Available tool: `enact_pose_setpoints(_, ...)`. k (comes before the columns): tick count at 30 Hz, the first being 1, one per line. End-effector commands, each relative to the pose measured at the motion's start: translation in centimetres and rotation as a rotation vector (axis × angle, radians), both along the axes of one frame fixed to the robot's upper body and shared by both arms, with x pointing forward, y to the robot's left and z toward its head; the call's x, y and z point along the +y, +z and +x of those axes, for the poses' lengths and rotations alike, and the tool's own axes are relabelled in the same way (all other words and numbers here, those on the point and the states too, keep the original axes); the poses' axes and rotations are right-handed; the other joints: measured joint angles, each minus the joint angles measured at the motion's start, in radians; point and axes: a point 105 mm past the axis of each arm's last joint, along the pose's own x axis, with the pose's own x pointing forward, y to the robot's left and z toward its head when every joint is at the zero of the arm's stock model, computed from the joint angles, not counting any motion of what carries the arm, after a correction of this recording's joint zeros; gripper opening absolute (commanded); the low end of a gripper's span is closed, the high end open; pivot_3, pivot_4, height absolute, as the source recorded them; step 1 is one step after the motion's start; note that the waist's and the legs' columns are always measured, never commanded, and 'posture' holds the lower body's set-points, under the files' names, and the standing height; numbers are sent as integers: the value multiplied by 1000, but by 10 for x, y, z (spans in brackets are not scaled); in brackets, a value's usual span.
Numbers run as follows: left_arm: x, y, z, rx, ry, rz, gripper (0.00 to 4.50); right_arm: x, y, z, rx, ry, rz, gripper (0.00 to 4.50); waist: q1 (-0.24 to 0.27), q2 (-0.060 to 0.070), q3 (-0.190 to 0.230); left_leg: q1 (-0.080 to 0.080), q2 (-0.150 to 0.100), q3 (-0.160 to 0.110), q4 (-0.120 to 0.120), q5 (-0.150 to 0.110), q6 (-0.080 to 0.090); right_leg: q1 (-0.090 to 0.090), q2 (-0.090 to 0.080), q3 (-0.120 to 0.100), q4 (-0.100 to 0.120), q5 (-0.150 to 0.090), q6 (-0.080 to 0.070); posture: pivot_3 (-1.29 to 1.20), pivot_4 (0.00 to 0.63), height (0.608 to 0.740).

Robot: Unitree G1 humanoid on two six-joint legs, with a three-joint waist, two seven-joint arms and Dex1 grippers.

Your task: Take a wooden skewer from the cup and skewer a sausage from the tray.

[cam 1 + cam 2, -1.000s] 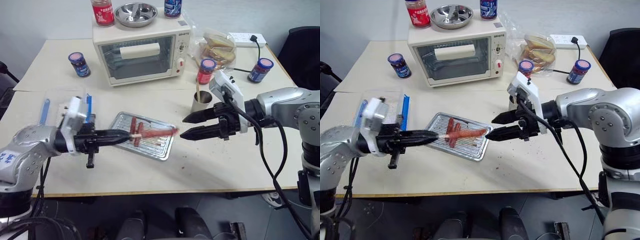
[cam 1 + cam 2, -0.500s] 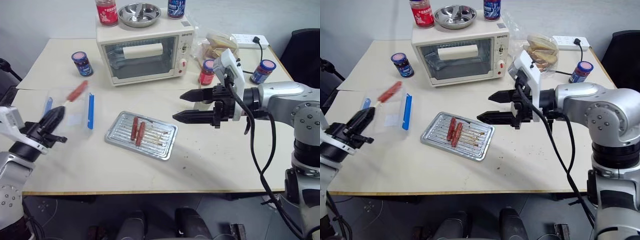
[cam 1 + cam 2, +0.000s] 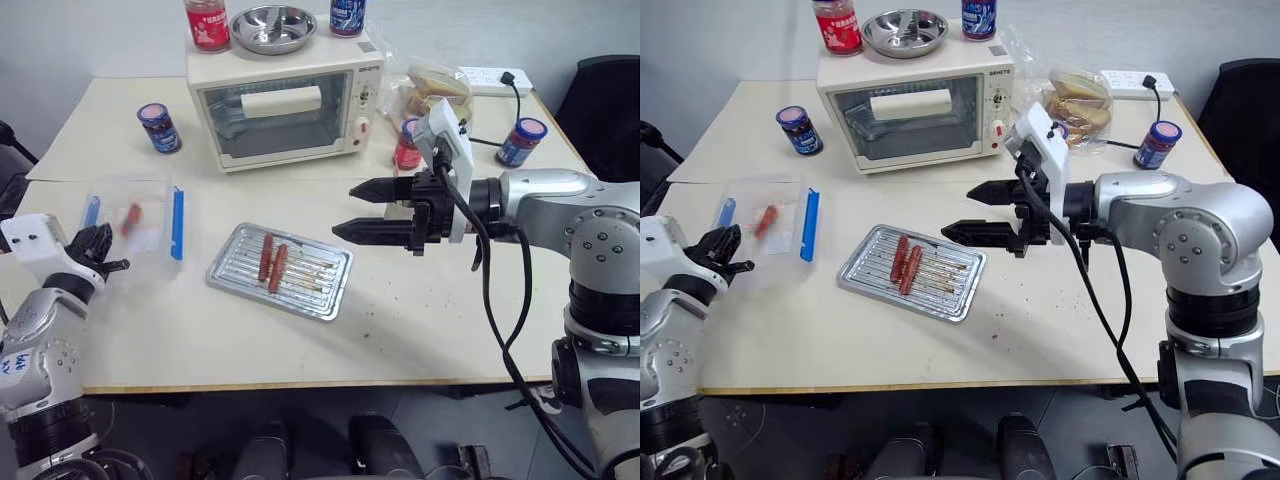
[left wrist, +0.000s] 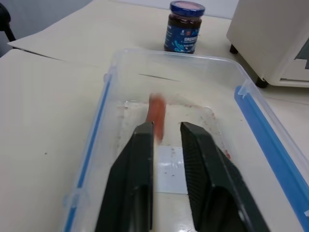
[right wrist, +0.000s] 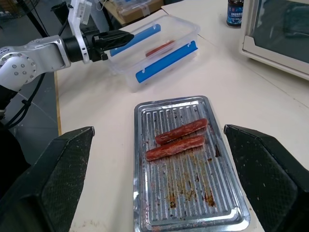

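Evidently the step in hand is the setting-down of a sausage: the left gripper (image 4: 166,129) points level into the clear plastic box (image 3: 110,186) with the blue clips (image 3: 178,222), and its jaws stand a little apart with only a narrow gap between them. One reddish sausage (image 4: 157,111) lies just beyond the fingertips inside the box, blurred, and as far as the wrist view shows it is not pinched. Whether a wooden skewer runs through it I cannot tell; the stick is too thin to make out. The right gripper (image 3: 345,210) hangs above the table just beside the far right corner of the tray (image 3: 322,278), its jaws spread wide and holding nothing. The tray lies in the middle of the table in front of the toaster oven (image 3: 285,105), and two more sausages (image 3: 272,262) lie side by side on its ribbed bottom, touching or nearly so. To finish the release well, I judge that the left jaws should part further before the arm draws away, so that neither pad drags the sausage along. The retreat should run straight back along the fingers' own line, clear of the box's near wall and its clips. The chief risk is a finger catching the sausage or nudging the light box across the table.
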Motion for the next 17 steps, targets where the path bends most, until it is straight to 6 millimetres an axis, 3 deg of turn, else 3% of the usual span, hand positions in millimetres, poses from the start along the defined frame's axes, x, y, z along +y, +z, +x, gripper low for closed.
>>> enact_pose_setpoints(1, 7, 22, -25, -72, -30, 59, 2214, -2, 10, -6, -56, 7, 28, 4500, -3, 0, 0, 0, 0, 0, 0, 0, 0, 0, 0, 0, 0, 0, 0, 0, 150, 740)
enact_pose_setpoints(2, 8, 23, -34, -68, -41, 73, 2397, -3, 10, -5, -54, 5, 28, 4500, -5, 0, 0, 0, 0, 0, 0, 0, 0, 0, 0, 0, 0, 0, 0, 0, 150, 740)
enact_pose_setpoints(7, 17, 32, -74, -53, -65, 113, 2397, -6, 7, -5, -47, 6, 25, 4500, 0, 0, 0, 0, 1, 0, -1, 0, 0, 0, 0, 1, -1, 0, 0, 0, 150, 740)
enact_pose_setpoints(11, 36, 39, -132, 32, -87, 184, 2397, -10, 4, -7, -33, 27, 3, 4500, -2, -1, 0, 0, 1, 0, -1, -1, 0, 1, 0, 1, -2, 0, 0, 0, 150, 740)
enact_pose_setpoints(15, 45, 42, -157, 84, -111, 184, 2397, -13, 1, -7, -22, 44, -9, 4500, 4, 0, 1, 1, 1, 0, -2, -1, 1, 2, 0, 1, -5, 0, -1, 0, 150, 740)
enact_pose_setpoints(17, 46, 41, -160, 90, -132, 190, 2397, -14, 0, -6, -21, 45, -10, 4500, 7, 0, 1, 1, 1, -1, -2, -1, 1, 3, -1, 0, -6, 0, -1, 0, 150, 740)
